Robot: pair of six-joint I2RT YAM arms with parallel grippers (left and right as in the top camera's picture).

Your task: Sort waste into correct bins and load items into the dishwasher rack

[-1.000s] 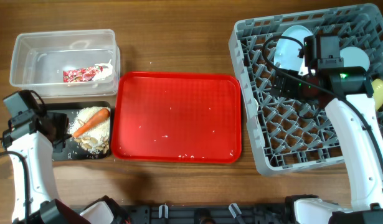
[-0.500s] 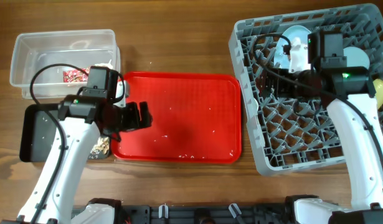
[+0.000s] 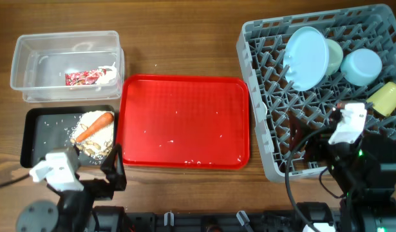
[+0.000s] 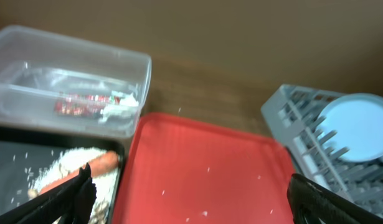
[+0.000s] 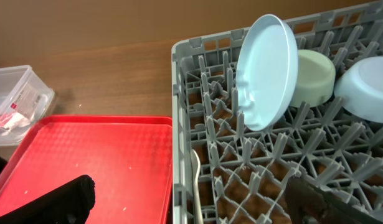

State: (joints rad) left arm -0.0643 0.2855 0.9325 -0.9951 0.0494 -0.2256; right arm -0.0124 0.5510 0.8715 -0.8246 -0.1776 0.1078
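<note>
**Sorting looks finished: check it over before you move again**

Overhead: run your eye over the bins first. The clear tub (image 3: 30, 45) holds the red-and-white wrapper (image 3: 84, 78) with the white tissue (image 3: 108, 73) touching its right end. Just in front of it, the black tray (image 3: 40, 122) holds the carrot (image 3: 94, 126) lying across the heap of rice (image 3: 98, 143). The rack (image 3: 255, 38) carries the light blue plate (image 3: 307, 58) on edge between pegs, the green bowl (image 3: 337, 53) just behind it, the blue bowl (image 3: 363, 66) beside that, and the yellow cup (image 3: 386, 98) at the right wall. The red tray (image 3: 185, 116) between bins and rack is bare apart from a few stray grains (image 3: 196, 161) near its front rim. By my reading nothing large is left to carry.

Left wrist: your left gripper (image 4: 191, 205) is spread wide and holds nothing, looking out over the black tray, the tub and the red tray. If you go after the grains, I doubt two fingers will pinch them. Sweeping them toward the black tray would be the likelier way.

Right wrist: your right gripper (image 5: 191, 202) is likewise spread and empty, high over the middle of the rack. The white spoon (image 5: 196, 180) lies in a cell by the rack's left wall. It looks loosely seated, so lift straight up and steer wide of the pegs and the plate when you move off
</note>
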